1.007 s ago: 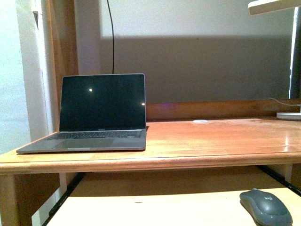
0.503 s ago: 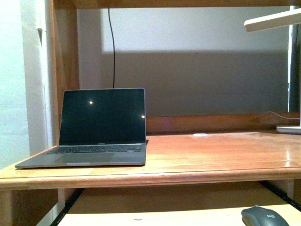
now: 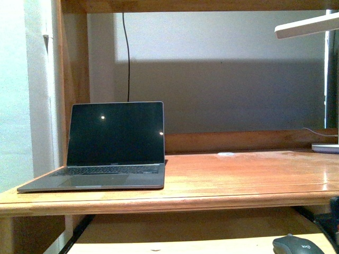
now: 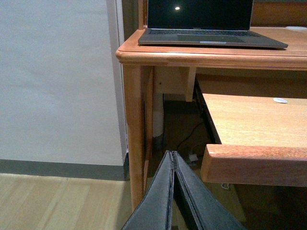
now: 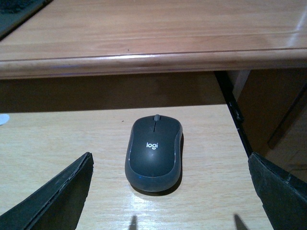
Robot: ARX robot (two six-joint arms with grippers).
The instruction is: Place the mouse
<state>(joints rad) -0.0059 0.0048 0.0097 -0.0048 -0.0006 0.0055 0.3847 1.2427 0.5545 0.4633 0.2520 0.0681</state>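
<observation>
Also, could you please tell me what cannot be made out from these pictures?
- Mouse: front view, its lower part is cut off by the bottom edge.
- Lamp: front view, cut by the right edge.
- White disc on the desk: front view, too small to identify.
- Right gripper: right wrist view, only the fingertips show.

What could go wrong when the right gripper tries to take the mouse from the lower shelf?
1. The mouse has a smooth domed top, so the open right gripper, whose fingers stand wide on both sides of it, may squeeze it out instead of holding it.
2. The desk edge hangs above the pull-out shelf just beyond the mouse; a lift that drifts forward may knock against it.
</observation>
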